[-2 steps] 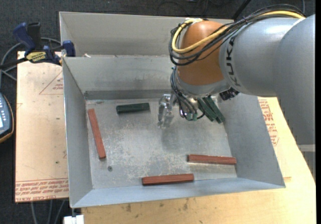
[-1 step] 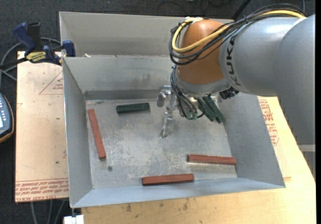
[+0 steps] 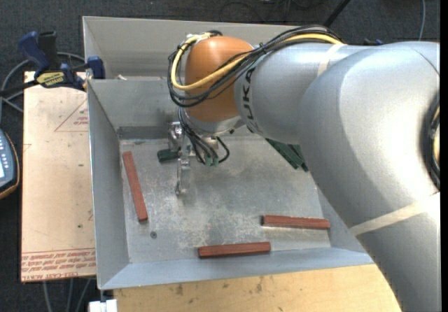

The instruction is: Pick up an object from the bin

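Observation:
My gripper (image 3: 183, 181) hangs below the orange wrist cover over the back-left part of the bin floor, its tip close to the bare metal. Just to its left and slightly further back lies a small dark green piece (image 3: 166, 155), touching or nearly touching the gripper body. A long reddish-brown stick (image 3: 135, 186) lies lengthwise near the left wall, a short way left of the gripper. Nothing shows in the gripper's hold.
Two more reddish-brown sticks lie toward the front: one (image 3: 234, 250) along the front wall, one (image 3: 295, 222) at the front right. Another dark green piece (image 3: 292, 154) pokes out from under the arm at the right. The arm covers the bin's right and back.

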Available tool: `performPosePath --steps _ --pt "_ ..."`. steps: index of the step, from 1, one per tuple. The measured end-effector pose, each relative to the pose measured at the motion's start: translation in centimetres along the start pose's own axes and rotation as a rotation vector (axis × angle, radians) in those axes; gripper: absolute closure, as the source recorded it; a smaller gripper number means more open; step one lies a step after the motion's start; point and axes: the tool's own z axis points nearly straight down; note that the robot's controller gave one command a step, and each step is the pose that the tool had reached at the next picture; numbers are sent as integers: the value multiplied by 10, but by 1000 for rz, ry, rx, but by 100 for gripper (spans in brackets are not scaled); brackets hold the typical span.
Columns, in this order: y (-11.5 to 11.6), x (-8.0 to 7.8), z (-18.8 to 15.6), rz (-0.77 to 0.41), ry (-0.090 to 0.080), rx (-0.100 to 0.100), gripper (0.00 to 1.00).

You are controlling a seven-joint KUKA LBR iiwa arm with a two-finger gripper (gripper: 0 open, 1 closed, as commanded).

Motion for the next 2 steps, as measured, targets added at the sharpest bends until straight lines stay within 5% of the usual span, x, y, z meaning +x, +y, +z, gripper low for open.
performPosePath --steps 1,2 --pt "-3 -1 -4 5 -1 2 100" --pt "2 11 -152 9 -7 1 100"
